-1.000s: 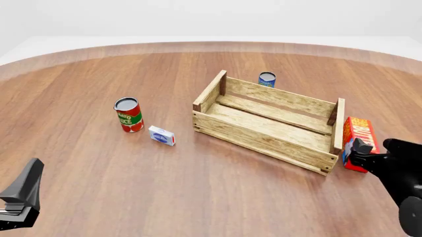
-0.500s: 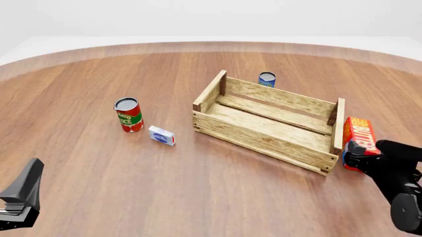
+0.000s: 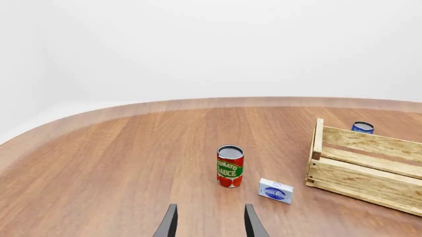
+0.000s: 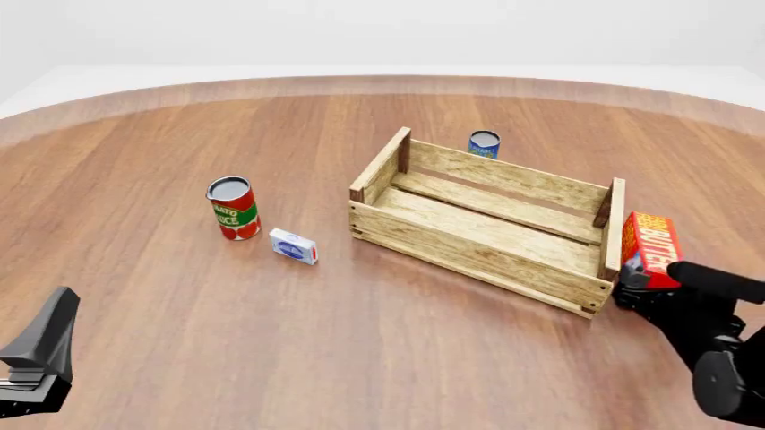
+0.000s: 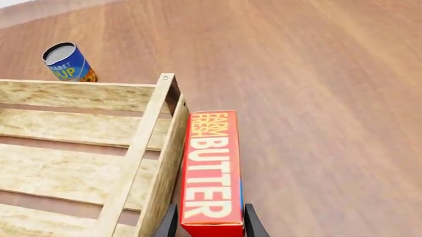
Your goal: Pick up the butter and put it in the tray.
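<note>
Right arm is down at the far right of the table, and the right gripper [image 5: 209,224] has a finger on each side of the butter [image 5: 212,168] — the two dark tips sit tight against the red carton's near end, so it reads as clamped on the carton. In the front view the butter [image 4: 651,245] stands on the table just outside the tray [image 4: 485,218], right beside its right-hand end wall, with the black right gripper [image 4: 651,288] bunched over the carton's near lower part. The wrist camera shows the lettering plainly: "FARM FRESH BUTTER" running along the red face, the carton lying parallel to the tray [image 5: 132,158] end slat and very close to it; whether they actually touch I can't tell. Inside, the tray shows only its pale slats. Beyond its far wall stands a small blue can [image 4: 485,143], also caught by the right wrist camera as a blue can [image 5: 67,62] with yellow letters, apart from the crate. Over on the left side of the table, a red tomato sauce can [image 4: 233,208] stands upright with a small white-blue box [image 4: 293,245] just beside it, both well apart from the tray. The left gripper [image 3: 209,222] hangs low over bare wood — fingers parted, nothing between them — looking toward that tomato sauce can [image 3: 230,166] and the little box [image 3: 275,190]; in the front view it sits at the lower left corner [image 4: 38,354].
</note>
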Available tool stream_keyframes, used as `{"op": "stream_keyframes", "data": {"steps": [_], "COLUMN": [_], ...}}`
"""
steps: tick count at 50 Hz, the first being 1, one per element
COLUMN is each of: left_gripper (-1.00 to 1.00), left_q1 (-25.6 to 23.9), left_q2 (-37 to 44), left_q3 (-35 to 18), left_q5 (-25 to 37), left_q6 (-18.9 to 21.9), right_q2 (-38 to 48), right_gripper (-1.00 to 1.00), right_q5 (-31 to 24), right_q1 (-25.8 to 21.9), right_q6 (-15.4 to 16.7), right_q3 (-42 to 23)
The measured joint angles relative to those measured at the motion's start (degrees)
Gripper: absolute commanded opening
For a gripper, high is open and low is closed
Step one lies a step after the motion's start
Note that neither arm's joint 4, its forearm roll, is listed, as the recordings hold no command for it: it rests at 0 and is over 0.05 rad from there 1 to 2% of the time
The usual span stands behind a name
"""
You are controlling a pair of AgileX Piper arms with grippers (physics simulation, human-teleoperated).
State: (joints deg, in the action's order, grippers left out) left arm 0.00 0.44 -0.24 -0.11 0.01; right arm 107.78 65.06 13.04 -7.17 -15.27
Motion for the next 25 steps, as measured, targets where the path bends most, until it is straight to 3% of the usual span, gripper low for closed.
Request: {"op": "stream_keyframes", "data": {"steps": [25], "left_gripper": [1.0], "left_q1": [0.0], "left_q2": [0.0], "left_q3": [0.0], "left_q5": [0.0], "left_q6": [0.0], "right_q2": [2.8], "right_gripper": [1.0], "right_q5": [1.6], "right_q1": [-0.3], "right_q6": [-0.9], "right_q3": [-0.6]}}
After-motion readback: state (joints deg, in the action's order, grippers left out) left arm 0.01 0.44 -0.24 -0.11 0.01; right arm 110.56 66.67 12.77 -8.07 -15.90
